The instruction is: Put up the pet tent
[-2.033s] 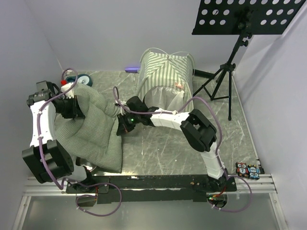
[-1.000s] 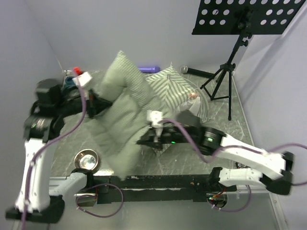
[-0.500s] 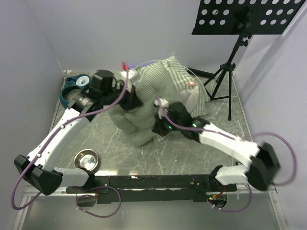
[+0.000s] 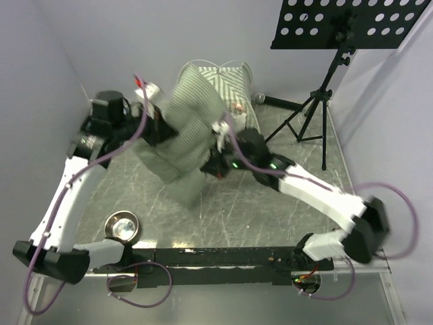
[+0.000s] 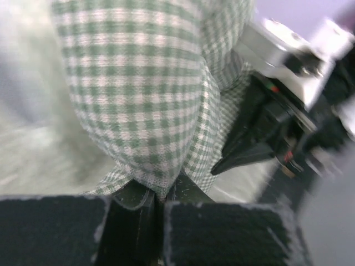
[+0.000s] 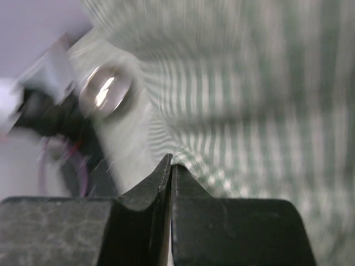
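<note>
Overhead, the pet tent (image 4: 226,78) is standing at the far middle of the table (image 4: 270,217), its striped fabric showing under thin white poles, and its near side is being hidden by a green-checked cushion (image 4: 184,139). That cushion is hanging blurred in the air between the two arms, just in front of the tent. The left gripper (image 4: 161,128) is meeting its left edge and the right gripper (image 4: 215,157) is meeting its lower right edge. A metal bowl (image 4: 122,225) is sitting near the left front of the table, well apart from the tent, and a black music stand (image 4: 352,27) is rising at the far right. From the left wrist, the left gripper (image 5: 159,194) is pinching a fold of the cushion (image 5: 138,94) between nearly closed fingers, with the right arm (image 5: 283,105) showing blurred to the right. From the right wrist, the right gripper (image 6: 170,166) is holding its fingers pressed together on the hem of the cushion (image 6: 222,166). The bowl (image 6: 105,91) is showing at the upper left, and the striped cloth above is smearing too much to tell cushion from tent.
</note>
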`<state>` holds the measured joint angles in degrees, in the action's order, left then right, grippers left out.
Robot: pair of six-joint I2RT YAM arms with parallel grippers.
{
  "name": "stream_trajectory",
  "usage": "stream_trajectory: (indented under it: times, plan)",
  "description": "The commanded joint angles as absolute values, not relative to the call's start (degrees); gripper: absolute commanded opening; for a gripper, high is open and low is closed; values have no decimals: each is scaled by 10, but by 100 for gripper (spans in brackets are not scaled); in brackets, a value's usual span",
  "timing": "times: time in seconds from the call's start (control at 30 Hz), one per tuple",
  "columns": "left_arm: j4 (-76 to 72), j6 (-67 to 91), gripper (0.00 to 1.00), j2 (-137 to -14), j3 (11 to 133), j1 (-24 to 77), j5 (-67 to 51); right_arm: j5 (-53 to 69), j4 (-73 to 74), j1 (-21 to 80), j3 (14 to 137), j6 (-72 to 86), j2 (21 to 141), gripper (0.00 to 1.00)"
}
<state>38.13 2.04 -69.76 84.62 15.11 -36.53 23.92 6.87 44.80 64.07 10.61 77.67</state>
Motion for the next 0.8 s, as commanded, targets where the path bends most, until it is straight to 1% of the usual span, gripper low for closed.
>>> stream_trajectory:
  times: [0.0, 0.1, 0.17, 0.37, 0.47, 0.6, 0.7, 0.77]
  plan:
    - [395, 44, 1, -661, 761, 266, -444, 275, 106, 476, 551, 147, 632, 0]
    - [367, 83, 1, -694, 724, 315, -446, 272, 131, 477, 506, 184, 603, 0]
    - [356, 96, 1, -746, 722, 326, -450, 266, 141, 477, 495, 198, 600, 0]
    - [403, 101, 1, -923, 781, 326, -482, 247, 171, 462, 497, 235, 626, 0]
    - [408, 116, 1, -975, 805, 309, -496, 254, 166, 433, 510, 251, 663, 0]
    - [404, 161, 1, -1023, 822, 246, -513, 283, 156, 389, 557, 276, 732, 0]
    - [384, 177, 1, -1017, 834, 201, -503, 280, 156, 376, 615, 265, 770, 0]
    - [383, 174, 1, -1008, 846, 196, -484, 261, 164, 367, 650, 254, 790, 0]
